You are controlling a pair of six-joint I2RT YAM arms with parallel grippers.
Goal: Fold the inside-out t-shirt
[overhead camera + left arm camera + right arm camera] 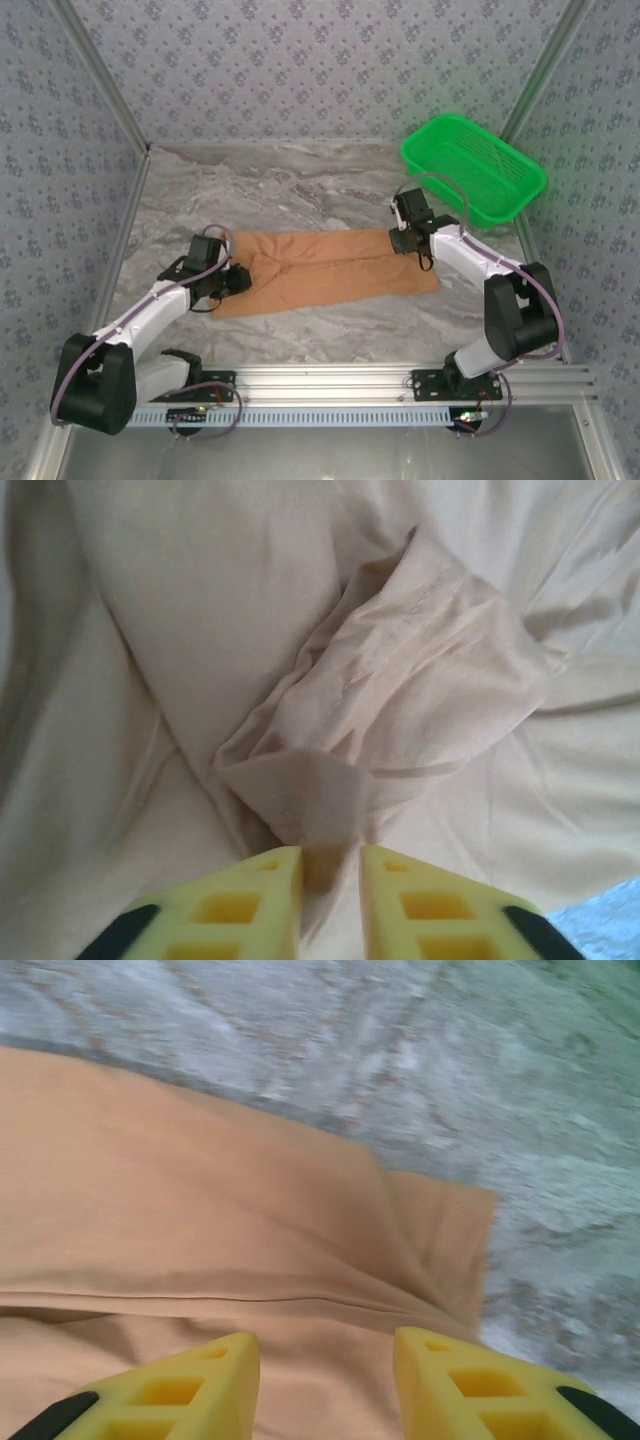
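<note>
Across the table [300,180], t-shirt [330,268] lies as a flat band, long axis left–right. Left hand [233,279] at left end, slightly parted, cloth fold at its fingertips; right hand [404,239] at right end, well parted, empty.

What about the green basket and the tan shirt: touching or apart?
Apart. The top external view shows bare marble table between the green basket and the t-shirt.

Both arms reach forward, wrists low. Yellow-fingered left end effector [236,279] [330,858] stands narrowly parted; yellow-fingered right end effector [404,241] [326,1345] stands wider apart.
</note>
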